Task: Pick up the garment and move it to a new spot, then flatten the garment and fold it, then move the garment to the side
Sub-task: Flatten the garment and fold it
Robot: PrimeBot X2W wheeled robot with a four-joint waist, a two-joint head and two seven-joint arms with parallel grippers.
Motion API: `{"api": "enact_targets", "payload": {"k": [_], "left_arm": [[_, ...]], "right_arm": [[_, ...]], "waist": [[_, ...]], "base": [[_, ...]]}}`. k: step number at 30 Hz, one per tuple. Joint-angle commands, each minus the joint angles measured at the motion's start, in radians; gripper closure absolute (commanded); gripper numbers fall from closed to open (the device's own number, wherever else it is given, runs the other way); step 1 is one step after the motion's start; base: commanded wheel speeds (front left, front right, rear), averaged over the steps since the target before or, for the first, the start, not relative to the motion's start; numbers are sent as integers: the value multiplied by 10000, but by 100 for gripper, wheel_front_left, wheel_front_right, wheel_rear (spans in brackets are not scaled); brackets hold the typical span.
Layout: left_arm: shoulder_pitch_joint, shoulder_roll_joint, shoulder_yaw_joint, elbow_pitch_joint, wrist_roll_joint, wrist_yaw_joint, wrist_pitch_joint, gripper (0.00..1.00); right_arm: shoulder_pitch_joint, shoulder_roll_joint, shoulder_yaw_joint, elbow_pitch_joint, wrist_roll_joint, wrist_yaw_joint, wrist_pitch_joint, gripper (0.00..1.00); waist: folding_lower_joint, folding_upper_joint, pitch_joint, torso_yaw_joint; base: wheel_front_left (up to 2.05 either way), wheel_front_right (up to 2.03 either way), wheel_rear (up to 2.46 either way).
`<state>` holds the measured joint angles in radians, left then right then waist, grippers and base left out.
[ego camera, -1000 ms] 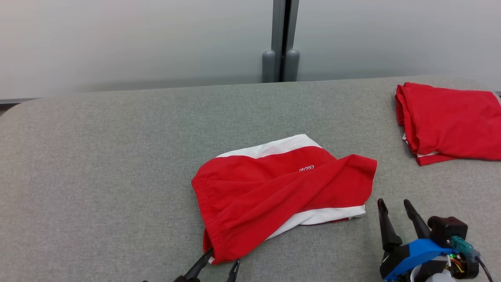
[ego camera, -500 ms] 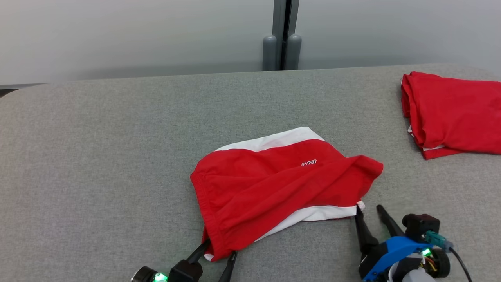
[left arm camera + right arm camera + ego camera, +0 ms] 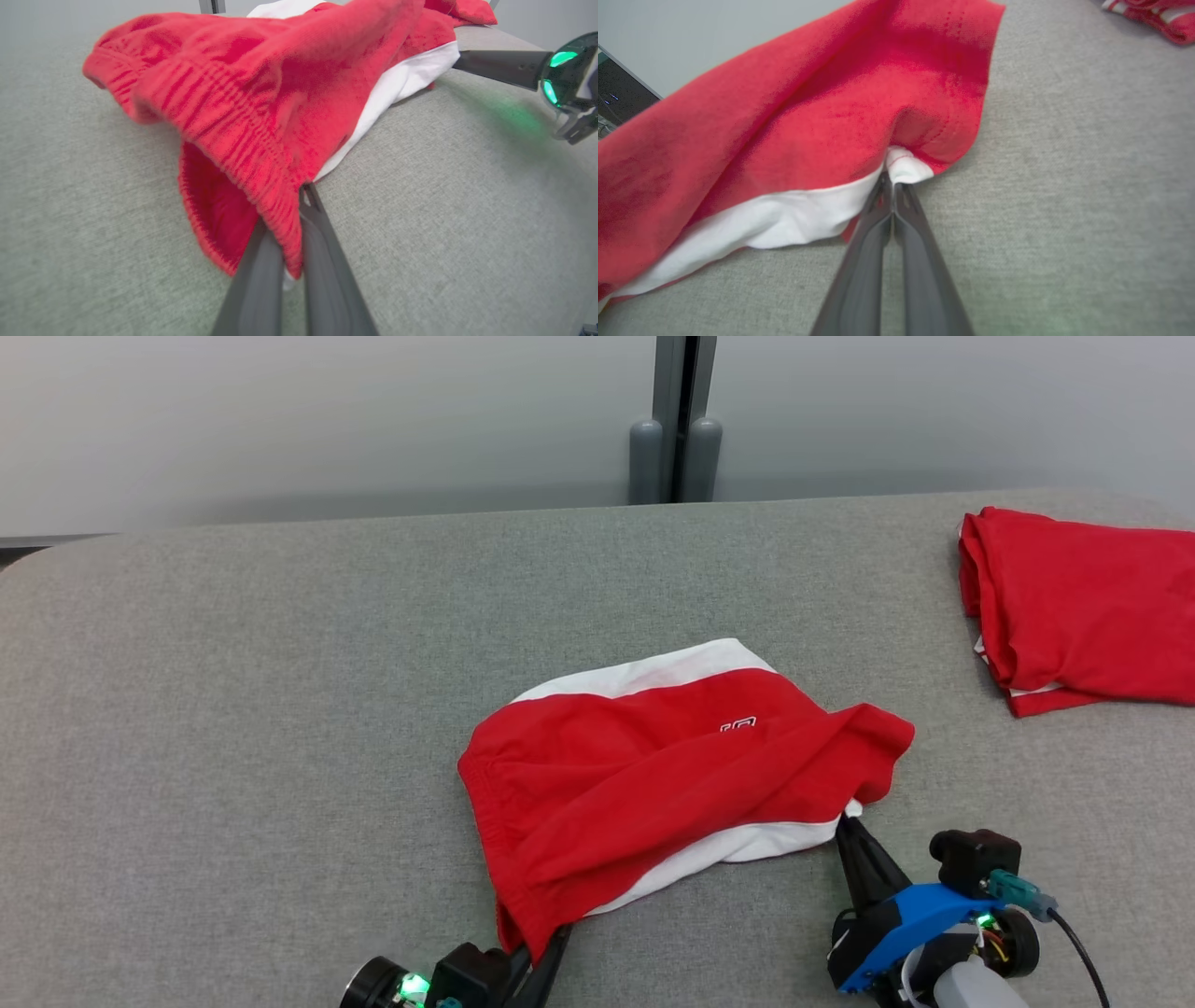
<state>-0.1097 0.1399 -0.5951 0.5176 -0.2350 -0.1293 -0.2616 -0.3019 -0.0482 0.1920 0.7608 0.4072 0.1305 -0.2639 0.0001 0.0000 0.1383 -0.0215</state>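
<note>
The garment (image 3: 653,784) is a pair of red shorts with white side panels, lying rumpled in the middle of the grey table (image 3: 233,709). At its near left corner my left gripper (image 3: 537,947) is shut on the elastic waistband (image 3: 243,154), and the left wrist view shows the red hem pinched between the two fingers (image 3: 261,275). My right gripper (image 3: 848,821) is shut on the white corner (image 3: 903,168) at the garment's near right edge. Both pinched corners are still down at the table.
A second red garment (image 3: 1083,607) lies folded at the table's far right edge. A grey post (image 3: 674,420) stands against the pale wall behind the table. Bare grey table surface stretches to the left and along the back.
Both grippers have closed: the left on the waistband corner, the right after moving left and forward onto the white corner. The camera shifted slightly downward between the first frame and now.
</note>
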Motion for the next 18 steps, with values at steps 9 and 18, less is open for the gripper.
{"api": "enact_targets", "payload": {"k": [9, 18], "left_arm": [[170, 548, -521, -2103, -579, -20, -43, 100], [-480, 1126, 404, -4149, -1022, -18, -43, 100]], "right_arm": [[1111, -720, -567, -2353, -791, 6, -3, 100], [1023, -1446, -207, -4565, -811, 6, -3, 100]], "waist": [[-1, 0, -454, -28], [-1, 0, -630, -208]], "base": [[0, 0, 0], [0, 0, 0]]}}
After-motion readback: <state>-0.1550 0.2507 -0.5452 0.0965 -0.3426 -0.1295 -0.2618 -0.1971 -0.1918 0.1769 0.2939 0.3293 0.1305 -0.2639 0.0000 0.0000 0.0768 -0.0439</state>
